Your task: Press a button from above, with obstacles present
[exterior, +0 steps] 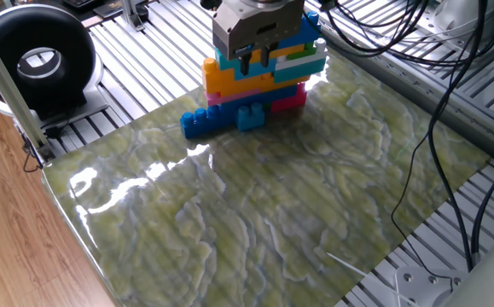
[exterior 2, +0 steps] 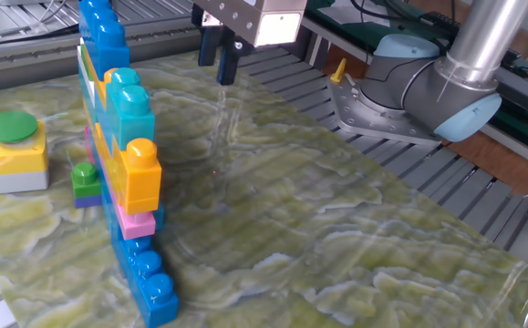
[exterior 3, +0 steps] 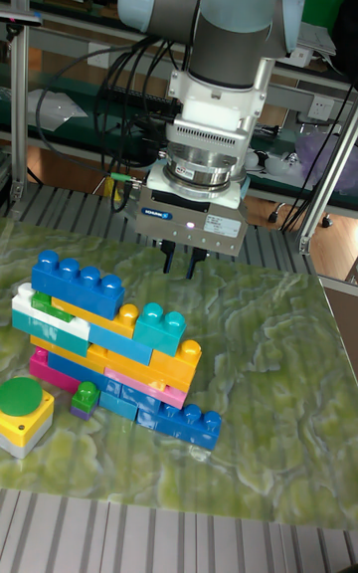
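The button (exterior 2: 10, 127) is a green cap on a yellow and grey box, left of the obstacles; it also shows at lower left in the tall view (exterior 3: 22, 400). The wall hides it in one fixed view. The obstacles (exterior 2: 122, 137) are a stacked wall of studded bricks (exterior: 264, 75) (exterior 3: 109, 344) in orange, blue, cyan, white and pink on a low blue row. My gripper (exterior 3: 183, 263) (exterior 2: 217, 56) hangs in the air above the mat, on the wall's far side from the button (exterior: 256, 58). A narrow gap shows between its fingers, with nothing held.
A small green-on-purple brick (exterior 2: 85, 180) stands between button and wall. The green marbled mat (exterior: 272, 213) covers the table. A black round device (exterior: 37, 60) sits off the mat's corner, cables (exterior: 434, 128) hang along one side, and the arm's base (exterior 2: 409, 82) stands behind.
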`<state>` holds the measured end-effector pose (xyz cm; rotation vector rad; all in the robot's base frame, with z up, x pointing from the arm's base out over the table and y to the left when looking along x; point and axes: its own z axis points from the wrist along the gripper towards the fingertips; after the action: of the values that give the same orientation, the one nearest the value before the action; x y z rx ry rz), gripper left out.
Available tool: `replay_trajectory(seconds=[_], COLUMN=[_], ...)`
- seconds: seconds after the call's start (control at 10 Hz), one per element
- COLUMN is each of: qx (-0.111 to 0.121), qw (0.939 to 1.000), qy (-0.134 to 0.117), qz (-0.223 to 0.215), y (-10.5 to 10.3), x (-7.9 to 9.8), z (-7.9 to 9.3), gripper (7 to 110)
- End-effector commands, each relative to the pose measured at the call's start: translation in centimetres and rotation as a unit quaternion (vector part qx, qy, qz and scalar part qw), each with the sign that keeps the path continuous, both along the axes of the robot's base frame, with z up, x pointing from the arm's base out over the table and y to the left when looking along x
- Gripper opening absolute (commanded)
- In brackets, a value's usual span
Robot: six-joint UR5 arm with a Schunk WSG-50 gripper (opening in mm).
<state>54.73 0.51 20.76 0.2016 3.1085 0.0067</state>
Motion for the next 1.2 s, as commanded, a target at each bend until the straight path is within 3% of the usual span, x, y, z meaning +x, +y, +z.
replay_trajectory(seconds=[0.0,0.3,0.5,1.1], qx=[-0.002,-0.007,0.017,0.012], qw=[1.0,0.9994,0.9991,0.9984], qy=[0.002,0.03,0.037,0.054], qz=[-0.001,-0.014,-0.012,-0.013], y=[-0.2,-0.5,0.9,0.9], x=[-0.2,-1.6,-1.9,-2.7], z=[0.3,0.3,0.3,0.3], gripper=[7,7,7,7])
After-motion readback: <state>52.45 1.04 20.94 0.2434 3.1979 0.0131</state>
